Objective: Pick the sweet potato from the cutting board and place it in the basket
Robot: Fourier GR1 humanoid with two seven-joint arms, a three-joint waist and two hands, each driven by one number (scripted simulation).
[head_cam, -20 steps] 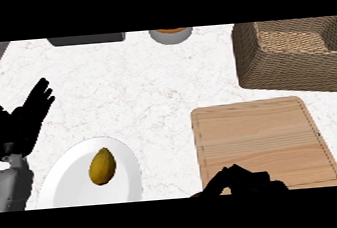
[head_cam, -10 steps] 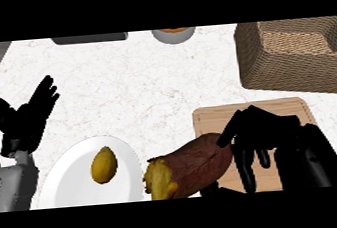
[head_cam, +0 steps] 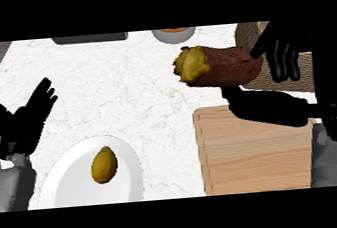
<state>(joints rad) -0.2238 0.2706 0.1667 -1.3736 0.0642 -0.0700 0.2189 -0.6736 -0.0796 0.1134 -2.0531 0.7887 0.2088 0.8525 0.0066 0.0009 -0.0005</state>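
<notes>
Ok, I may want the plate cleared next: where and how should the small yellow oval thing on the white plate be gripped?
Across its narrow middle, coming from above, probably. The yellow oval thing lies flat on the white plate, long axis running away from the robot, so fingers can close on its left and right flanks. The open left hand is nearest.
</notes>
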